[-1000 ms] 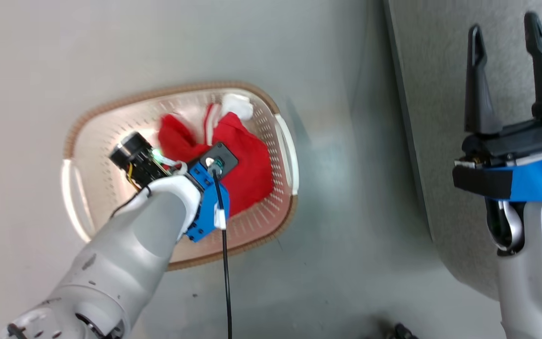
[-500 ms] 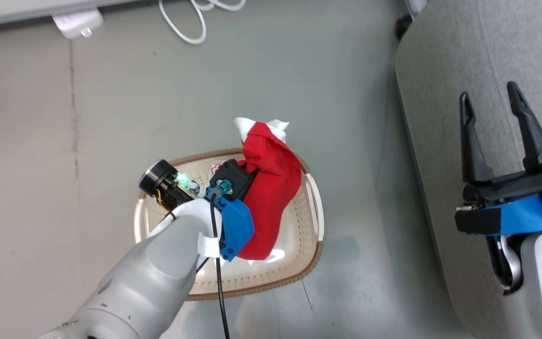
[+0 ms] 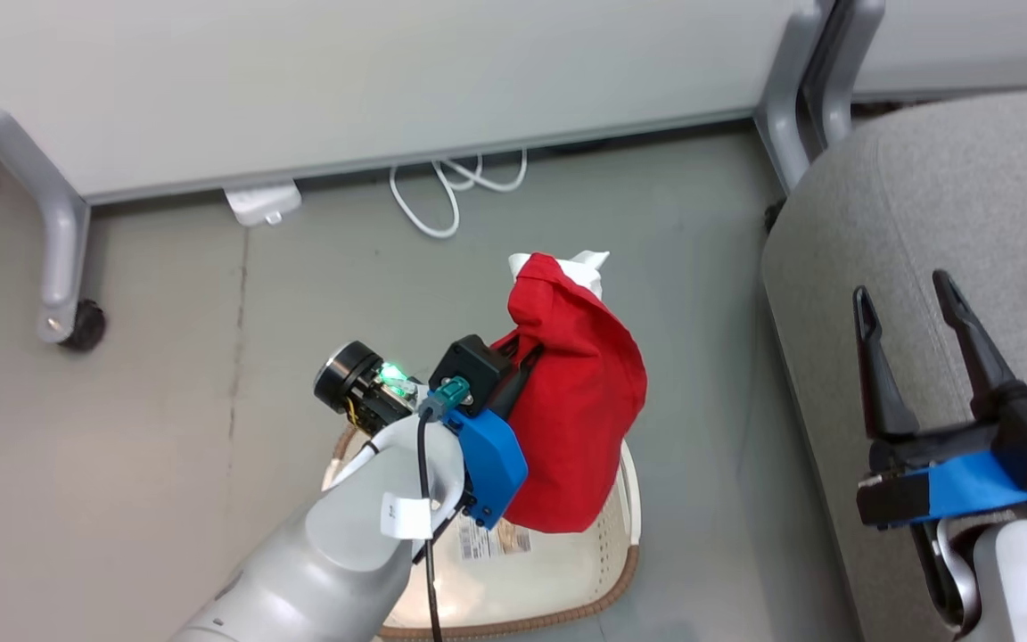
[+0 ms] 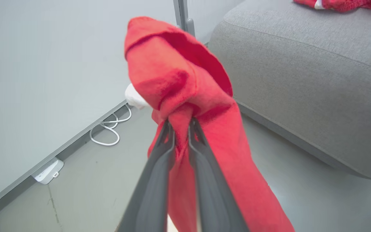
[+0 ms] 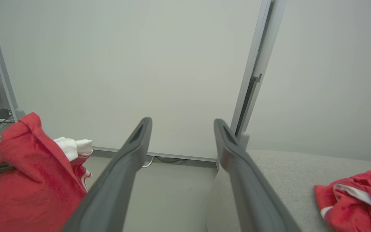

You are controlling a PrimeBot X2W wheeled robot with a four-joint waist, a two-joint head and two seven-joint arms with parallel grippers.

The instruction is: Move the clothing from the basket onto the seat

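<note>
Red cloth, one piece of the clothing (image 3: 580,419), is held in the air by the left gripper (image 4: 180,129), whose two fingers are pressed almost together on a fold of it. Its long axis is close to vertical: a bunched end with white trim (image 3: 585,266) stands above the fingertips and points away from the robot, and the longer part hangs down below them. In the head view its lower end lies over the right half of the basket (image 3: 558,580), which stands on the grey floor (image 3: 210,357). To the right, a strip of floor separates the garment from the seat (image 3: 924,205), whose rounded corner and long left edge face the basket. A second red garment (image 5: 356,196) lies on the seat, well apart from that edge, with grey cushion between. The right gripper (image 3: 901,287) is over the seat near the edge, its fingers spread wide and holding nothing. On the far side a pale panel (image 3: 344,80) stands, with a white cable (image 3: 442,192) on the floor at its foot.
</note>
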